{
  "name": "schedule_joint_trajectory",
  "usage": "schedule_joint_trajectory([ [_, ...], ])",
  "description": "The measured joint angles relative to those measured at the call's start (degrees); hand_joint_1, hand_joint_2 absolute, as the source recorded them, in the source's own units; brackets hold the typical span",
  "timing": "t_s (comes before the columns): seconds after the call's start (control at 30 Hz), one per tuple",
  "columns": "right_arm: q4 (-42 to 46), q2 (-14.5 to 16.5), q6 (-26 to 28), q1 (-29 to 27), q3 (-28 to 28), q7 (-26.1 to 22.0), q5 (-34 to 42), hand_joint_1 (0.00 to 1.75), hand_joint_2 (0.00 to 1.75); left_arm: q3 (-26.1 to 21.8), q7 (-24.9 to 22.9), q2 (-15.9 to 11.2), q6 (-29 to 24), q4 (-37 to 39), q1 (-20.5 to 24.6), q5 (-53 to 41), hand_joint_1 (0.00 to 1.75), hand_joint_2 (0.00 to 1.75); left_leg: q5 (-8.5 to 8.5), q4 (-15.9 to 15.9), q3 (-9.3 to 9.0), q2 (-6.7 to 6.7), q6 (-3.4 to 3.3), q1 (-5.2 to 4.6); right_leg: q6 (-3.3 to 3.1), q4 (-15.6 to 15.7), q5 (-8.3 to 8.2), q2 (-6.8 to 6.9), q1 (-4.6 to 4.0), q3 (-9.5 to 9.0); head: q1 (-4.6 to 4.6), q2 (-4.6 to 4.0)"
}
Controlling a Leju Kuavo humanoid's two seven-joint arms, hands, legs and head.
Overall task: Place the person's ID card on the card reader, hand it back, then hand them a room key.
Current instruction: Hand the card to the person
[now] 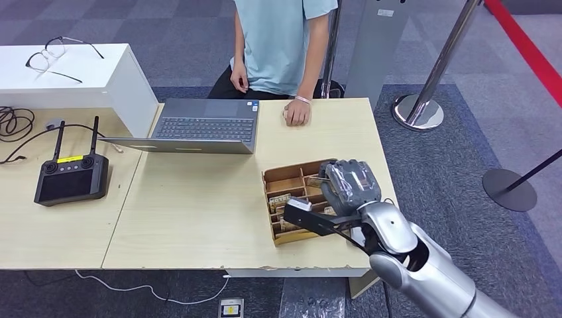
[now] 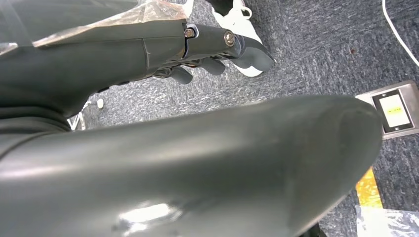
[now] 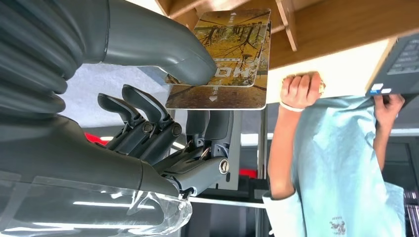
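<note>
— Room key (image 3: 225, 54), that yellow card with the trees printed on it: it's at the wooden organiser box (image 1: 291, 199) near the table's right end, and the right hand (image 1: 350, 185) is on it, thumb (image 3: 163, 47) pressed against the card's face, dark fingers (image 3: 143, 116) curled on the other side.

— Pinched, then?

— Looks pinched, though there seems to be a second card right behind it. My guess is two could come out together.

— And the grip?

— Thin. Thumb sits near one edge, so the card could pivot or slip on the way up, or catch a wooden divider and tip the light box.

— The guest?

— Person in the pale blue shirt (image 1: 281, 40), fist (image 1: 297, 112) resting on the far table edge beside the laptop (image 1: 199, 126). Long reach over.

— Left hand (image 2: 212, 49)?

— Hanging over the carpet, fingers curled, holding nothing.
</note>
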State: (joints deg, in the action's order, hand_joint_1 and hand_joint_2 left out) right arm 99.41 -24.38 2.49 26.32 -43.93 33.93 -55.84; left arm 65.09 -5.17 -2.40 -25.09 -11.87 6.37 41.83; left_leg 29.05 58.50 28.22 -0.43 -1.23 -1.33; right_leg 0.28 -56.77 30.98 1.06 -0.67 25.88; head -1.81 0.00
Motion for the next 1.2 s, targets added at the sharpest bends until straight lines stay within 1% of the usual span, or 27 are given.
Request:
schedule_joint_trajectory([
  [0.33,0.0,0.7,0.2,3.8,-0.5,-0.4,2.2,1.75,1.75,0.0,0.4,0.0,-0.1,0.0,0.0,-0.5,0.0,0.0,0.0,0.0,0.01,0.0,0.0,0.0,0.0,0.0,0.0,0.0,0.0,0.0,-0.01,0.0],
  [0.8,-1.4,1.4,-0.9,12.2,-1.6,0.2,3.1,1.75,1.75,0.0,1.1,-0.1,-0.3,0.0,0.0,-0.9,0.0,0.0,0.0,0.0,0.03,0.0,0.0,0.0,0.0,0.0,0.0,0.0,0.0,0.02,-0.01,0.0],
  [1.2,-6.7,2.9,-1.6,18.3,-3.2,-0.6,4.4,1.75,1.75,0.3,1.1,-0.2,-0.1,0.0,0.1,-1.9,0.0,0.0,0.0,0.0,0.06,-0.01,0.0,0.0,0.0,0.0,0.0,0.0,0.0,0.04,-0.01,0.0],
])
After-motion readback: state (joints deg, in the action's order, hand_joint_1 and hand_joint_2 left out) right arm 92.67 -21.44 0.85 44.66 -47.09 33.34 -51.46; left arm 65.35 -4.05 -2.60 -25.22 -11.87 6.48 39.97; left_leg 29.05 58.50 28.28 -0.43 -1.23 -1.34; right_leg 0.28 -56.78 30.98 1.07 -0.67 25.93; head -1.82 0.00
